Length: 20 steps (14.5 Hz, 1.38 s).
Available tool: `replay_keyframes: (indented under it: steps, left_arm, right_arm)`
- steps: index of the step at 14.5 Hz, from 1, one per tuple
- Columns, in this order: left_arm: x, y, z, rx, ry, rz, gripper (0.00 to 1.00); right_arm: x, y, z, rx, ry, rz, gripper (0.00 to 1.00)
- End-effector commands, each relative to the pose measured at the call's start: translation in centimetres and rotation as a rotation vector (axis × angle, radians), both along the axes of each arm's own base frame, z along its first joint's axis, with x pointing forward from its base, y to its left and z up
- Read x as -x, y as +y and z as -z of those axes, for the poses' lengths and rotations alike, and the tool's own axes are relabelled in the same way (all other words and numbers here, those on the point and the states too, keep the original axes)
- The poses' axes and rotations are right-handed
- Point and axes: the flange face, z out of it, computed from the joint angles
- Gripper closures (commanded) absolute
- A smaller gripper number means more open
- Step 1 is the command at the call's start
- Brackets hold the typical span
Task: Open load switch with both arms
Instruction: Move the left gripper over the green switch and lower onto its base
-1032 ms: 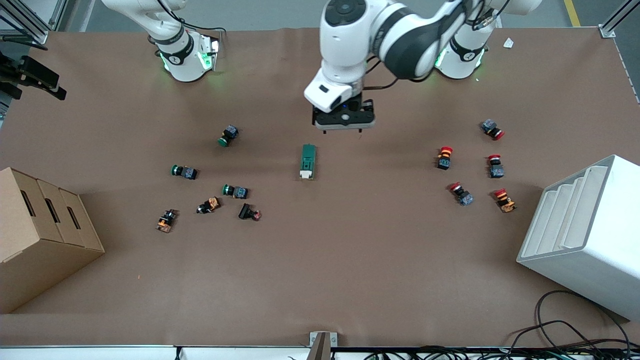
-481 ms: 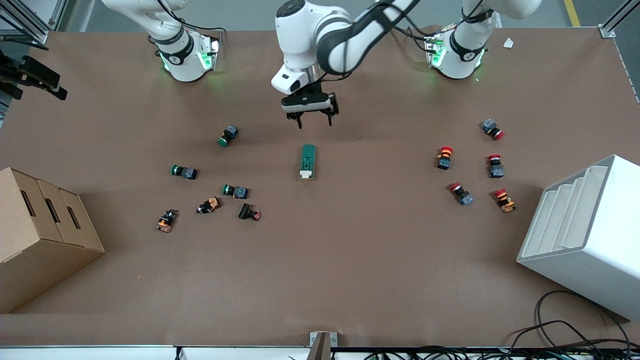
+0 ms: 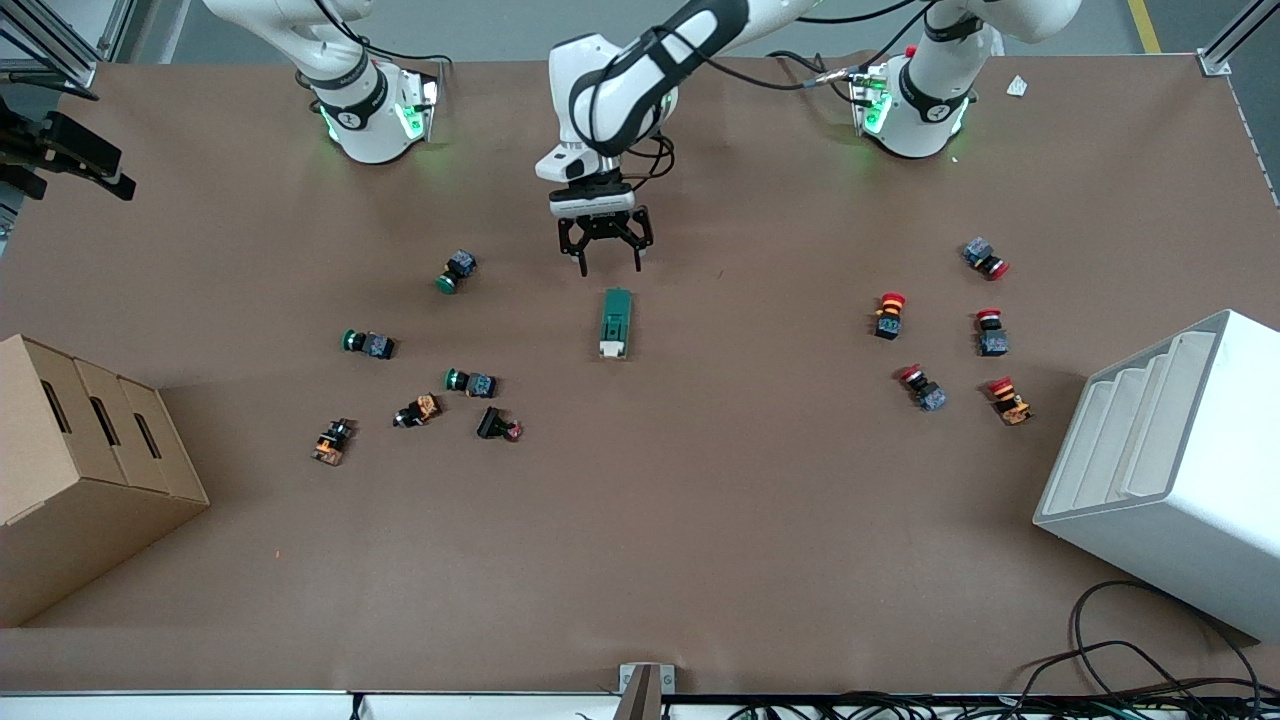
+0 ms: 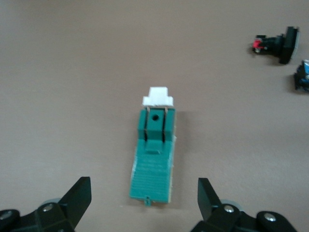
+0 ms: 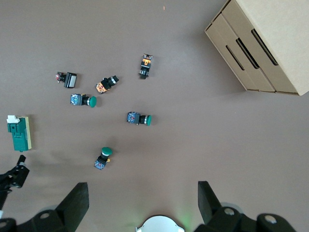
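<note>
front view, centre of frame: the load switch [image 3: 615, 323] lies flat on the brown table [image 3: 700, 520], its white lever tab [image 3: 610, 348] at the end nearer the front camera. the left arm [image 3: 640, 75] reaches in from the base at upper right and bends down, so the left gripper [image 3: 598, 262] hangs just above the switch in the frame, fingers spread and empty. only this view shows the red push buttons [image 3: 940, 330] at centre right and the white rack [image 3: 1180, 470] at lower right. the left wrist view alone shows the switch [image 4: 154, 157] close up, between the two fingers [image 4: 77, 198] at the lower corners, untouched. the right wrist view looks down from high up: right gripper [image 5: 140, 203] wide open over the green push buttons [image 5: 120, 125], cardboard box [image 5: 263, 43] at upper right. the right arm waits.
</note>
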Motion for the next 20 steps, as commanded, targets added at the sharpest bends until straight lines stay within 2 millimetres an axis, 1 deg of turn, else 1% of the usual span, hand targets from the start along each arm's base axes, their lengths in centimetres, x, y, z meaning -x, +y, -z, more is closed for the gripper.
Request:
replay_keyframes:
  steps: [1,4,6,7,10,11,13,15,18,20]
  left_arm:
    - [1.4,0.7,3.0,0.029,-0.090,0.049,0.02]
    - [2.3,1.4,5.4,0.046,-0.169,0.097,0.02]
    - [2.3,1.7,6.5,0.051,-0.216,0.082,0.02]
    - [2.7,1.7,6.8,0.070,-0.235,0.076,0.02]
    - [2.9,2.5,8.2,0.086,-0.287,0.077,0.03]
    - [3.0,2.7,9.1,0.093,-0.306,0.087,0.03]
    - [2.7,2.8,9.6,0.109,-0.329,0.097,0.03]
    - [3.0,3.0,10.4,0.098,-0.330,0.100,0.03]
    - [2.9,3.5,11.3,0.076,-0.362,0.095,0.02]
    - [3.2,3.7,11.9,0.066,-0.371,0.092,0.01]
  right_arm:
    - [0.8,0.3,-0.2,-0.014,-0.012,-0.012,0.00]
    - [0.8,0.8,-0.3,-0.012,-0.012,-0.023,0.00]
    - [0.8,0.8,-0.4,-0.010,-0.013,-0.024,0.00]
    - [0.8,0.8,-0.4,-0.010,-0.012,-0.024,0.00]
    - [0.7,0.8,-0.4,-0.010,-0.012,-0.024,0.00]
    - [0.7,0.8,-0.6,-0.008,-0.016,-0.022,0.00]
    - [0.5,0.8,-1.3,-0.008,-0.033,-0.019,0.00]
    - [0.1,0.9,-0.8,-0.007,-0.022,-0.020,0.00]
    - [-1.1,0.6,0.9,-0.002,0.010,-0.017,0.00]
    - [-1.2,0.3,1.1,-0.002,0.010,-0.010,0.00]
